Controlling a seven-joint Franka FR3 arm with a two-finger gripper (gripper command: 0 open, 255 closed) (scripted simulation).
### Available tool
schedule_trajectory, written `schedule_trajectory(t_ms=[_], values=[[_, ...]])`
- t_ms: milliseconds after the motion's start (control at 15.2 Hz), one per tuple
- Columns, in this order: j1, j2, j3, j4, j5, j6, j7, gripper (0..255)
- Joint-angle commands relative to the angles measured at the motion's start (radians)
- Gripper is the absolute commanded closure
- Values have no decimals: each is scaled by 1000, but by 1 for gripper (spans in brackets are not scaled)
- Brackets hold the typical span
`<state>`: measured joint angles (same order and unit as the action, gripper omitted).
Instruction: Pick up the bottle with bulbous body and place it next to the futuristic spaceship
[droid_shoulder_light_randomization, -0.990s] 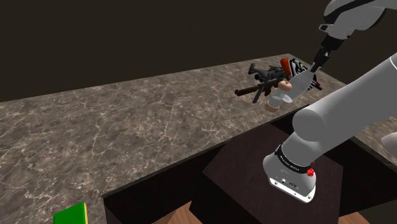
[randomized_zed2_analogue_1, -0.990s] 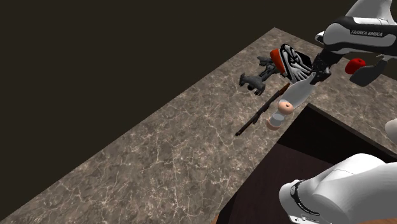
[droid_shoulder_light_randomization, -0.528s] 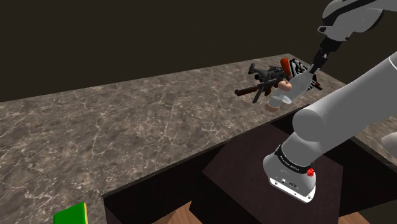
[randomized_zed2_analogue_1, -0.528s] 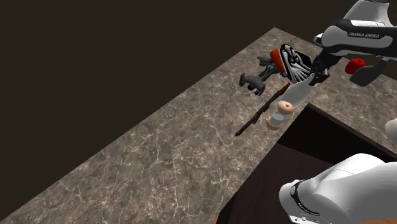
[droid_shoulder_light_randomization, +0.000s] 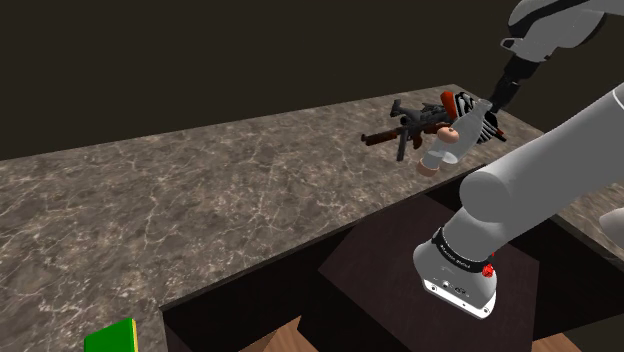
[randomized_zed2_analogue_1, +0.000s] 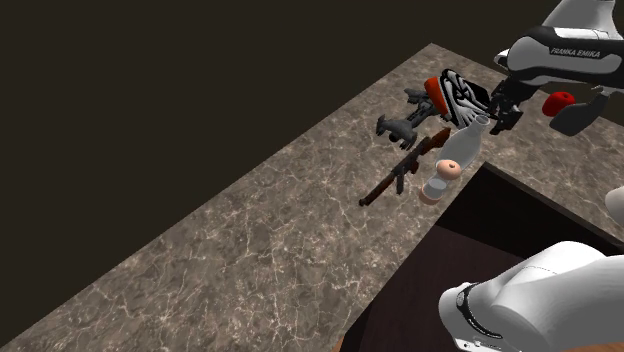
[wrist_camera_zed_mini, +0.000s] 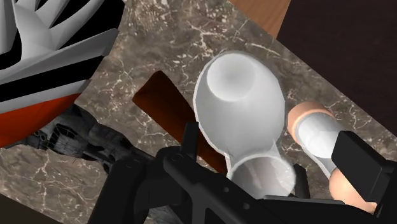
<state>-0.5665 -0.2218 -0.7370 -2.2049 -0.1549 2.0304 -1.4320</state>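
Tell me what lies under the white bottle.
The rifle's brown stock slants beneath the white bottle, over the marbled counter. The bottle's body covers where the stock ends and whether the bottle rests on it.

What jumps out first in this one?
A white bulbous bottle slants near the edge of the marbled brown counter, its neck up at the black gripper. Beside it lie a brown-and-black toy rifle and a dark grey spaceship model.
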Motion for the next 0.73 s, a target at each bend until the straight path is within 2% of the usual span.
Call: schedule_trajectory(t_ms=[0,132,660], values=[[-1,-16,8,36,-7,-50,5,0],[-1,-33,19,84,-12,-112,10,0],[-1,-33,19,84,-12,-112,10,0]])
